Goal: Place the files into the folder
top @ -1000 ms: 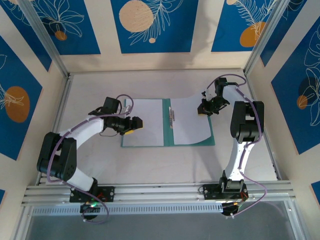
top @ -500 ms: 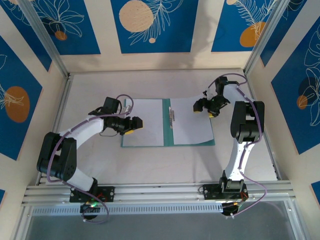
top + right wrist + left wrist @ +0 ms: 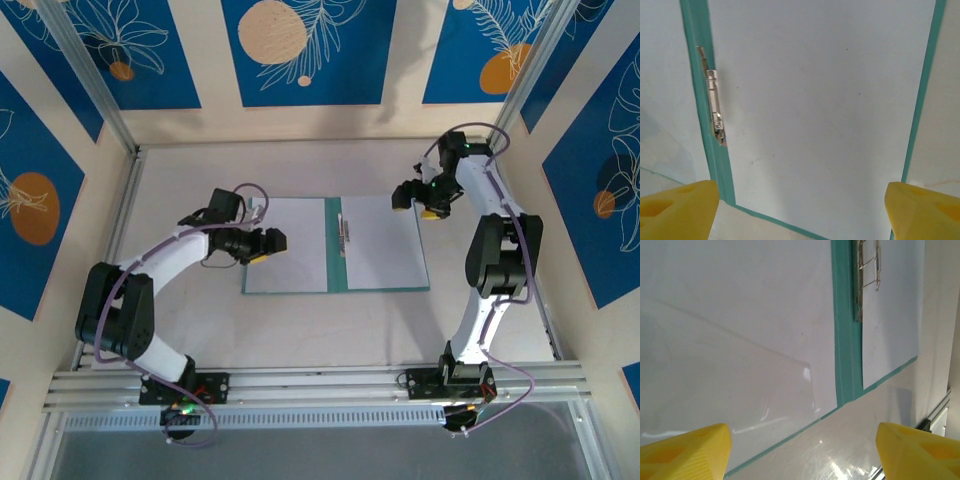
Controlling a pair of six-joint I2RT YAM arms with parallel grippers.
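Teal folder (image 3: pixel 334 268) lies open mid-table, plain white files (image 3: pixel 380 245) on both leaves. Left gripper (image 3: pixel 266 248) at its left edge, right gripper (image 3: pixel 418 201) over its far-right corner: both wide apart, empty.

Open folder (image 3: pixel 335 262) flat at the middle of the table (image 3: pixel 300 330), one sheet on each leaf.

The left sheet (image 3: pixel 295 245) lies on the left leaf and the right sheet (image 3: pixel 385 245) on the right leaf, with the spine running near to far between them. The clip (image 3: pixel 345 232) sits just right of the spine, toward its far end, at the right sheet's left edge. The left gripper (image 3: pixel 270 246) is over the left leaf's left edge. The right gripper (image 3: pixel 417 203) is over the right leaf's far right corner.
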